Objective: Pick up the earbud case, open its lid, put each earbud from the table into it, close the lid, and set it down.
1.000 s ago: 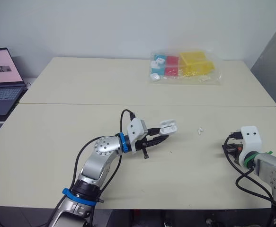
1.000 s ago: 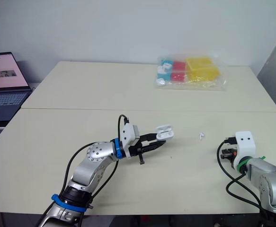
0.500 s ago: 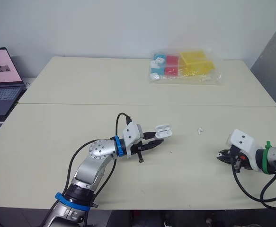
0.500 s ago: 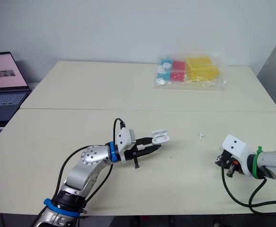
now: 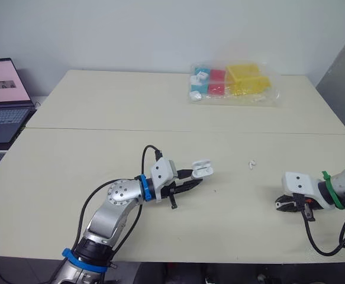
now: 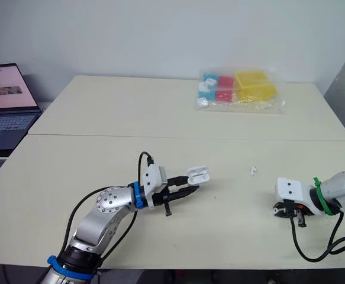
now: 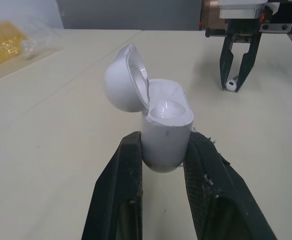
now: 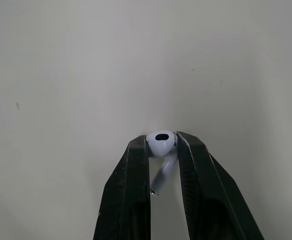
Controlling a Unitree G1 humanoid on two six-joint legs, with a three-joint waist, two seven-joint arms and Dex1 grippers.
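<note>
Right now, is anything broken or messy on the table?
Nothing broken or spilled. One loose earbud lies alone on the table, the earbud case sits open in the left tool, and the right tool pinches a second earbud.

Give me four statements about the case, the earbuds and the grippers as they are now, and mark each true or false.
1. The earbud case has its lid open. True.
2. The right gripper is empty. False: it is shut on an earbud.
3. A second earbud lies on the table, apart from both grippers. True.
4. The case stands on the table by itself. False: the left gripper is shut on its body.
</note>
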